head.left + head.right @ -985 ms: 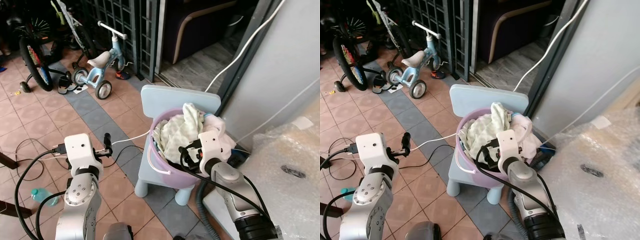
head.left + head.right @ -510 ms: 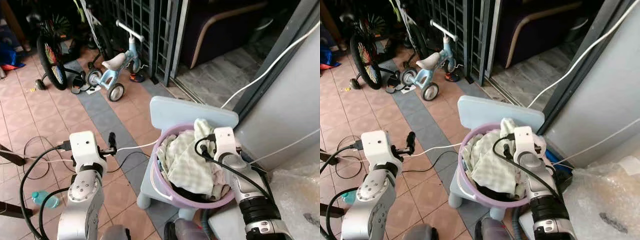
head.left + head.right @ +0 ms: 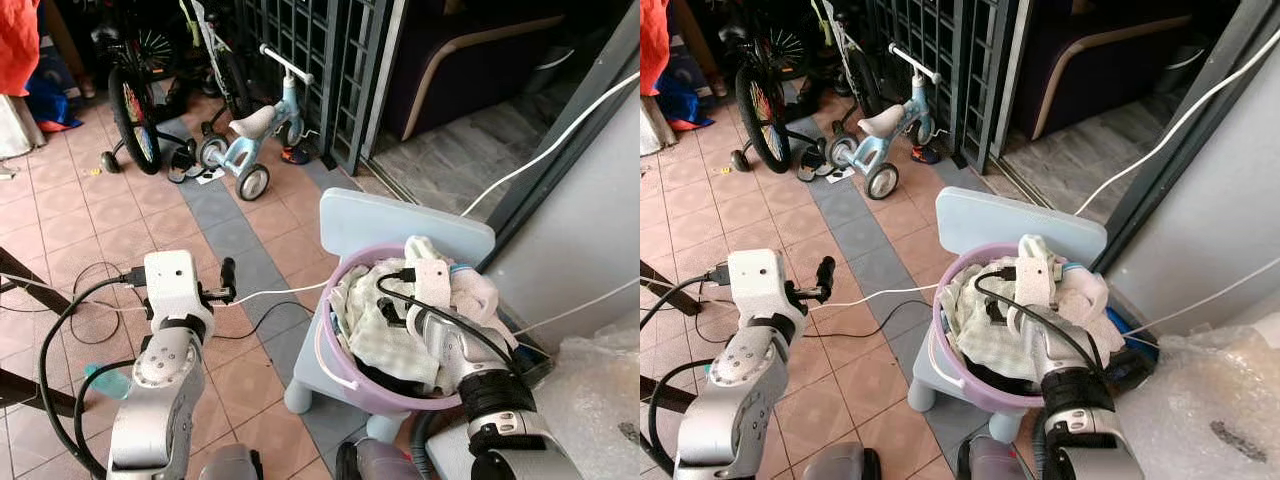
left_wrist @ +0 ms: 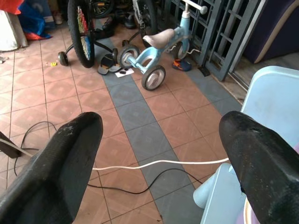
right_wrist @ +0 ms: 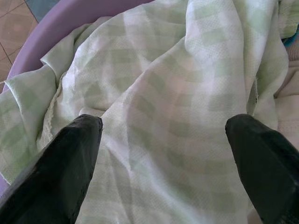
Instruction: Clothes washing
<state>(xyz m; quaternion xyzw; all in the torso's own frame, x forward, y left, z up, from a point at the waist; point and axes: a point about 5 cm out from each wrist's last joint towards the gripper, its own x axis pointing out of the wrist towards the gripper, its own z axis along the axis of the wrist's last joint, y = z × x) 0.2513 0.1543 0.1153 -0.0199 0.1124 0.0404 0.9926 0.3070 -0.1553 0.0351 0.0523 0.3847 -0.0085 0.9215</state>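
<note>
Bicycle (image 3: 135,95) and blue tricycle (image 3: 252,130), far left by the grille. Left gripper (image 4: 161,154): raised over the tiled floor (image 3: 80,215), fingers spread wide, holding nothing. White cable (image 3: 275,292) across the tiles. Blue chair (image 3: 400,222) carrying purple basin (image 3: 345,375) heaped with laundry. Right gripper (image 5: 163,163): just above the green checked cloth (image 5: 163,84) in the basin, fingers apart, nothing held.

Soft checked cloth (image 5: 177,121) in smooth purple plastic basin (image 3: 372,392)
</note>
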